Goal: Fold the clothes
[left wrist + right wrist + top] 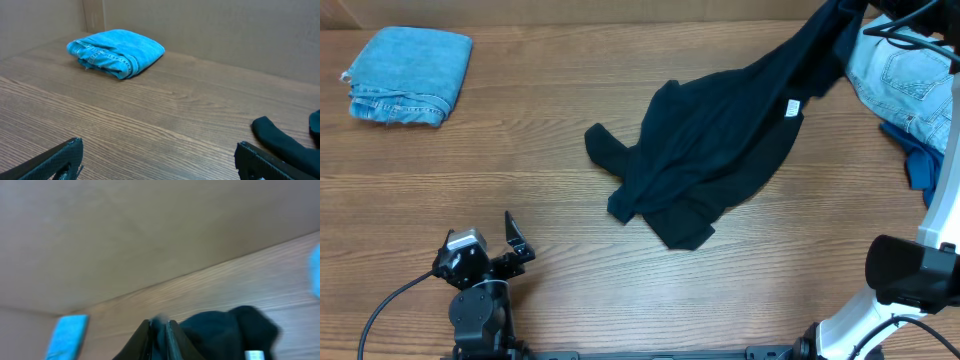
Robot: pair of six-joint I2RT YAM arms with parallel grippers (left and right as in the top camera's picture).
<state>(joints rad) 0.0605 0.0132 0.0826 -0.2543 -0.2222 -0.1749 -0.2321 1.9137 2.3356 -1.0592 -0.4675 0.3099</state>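
Right claw (159, 326) pinches the black T-shirt (710, 160) by one edge, raised at the far right of the table (520, 150), the rest trailing crumpled mid-table; your left claw (517, 243) waits open, empty. You appear to be spreading it: next, lay it flat.

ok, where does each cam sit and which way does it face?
Overhead: above the table, looking straight down; left gripper bottom left, black T-shirt centre.
Left wrist: low, facing the folded jeans; open gripper fingers at bottom corners.
Right wrist: raised, blurred, facing the back wall; right gripper shut on the T-shirt.
Shared: T-shirt in all three; jeans too.
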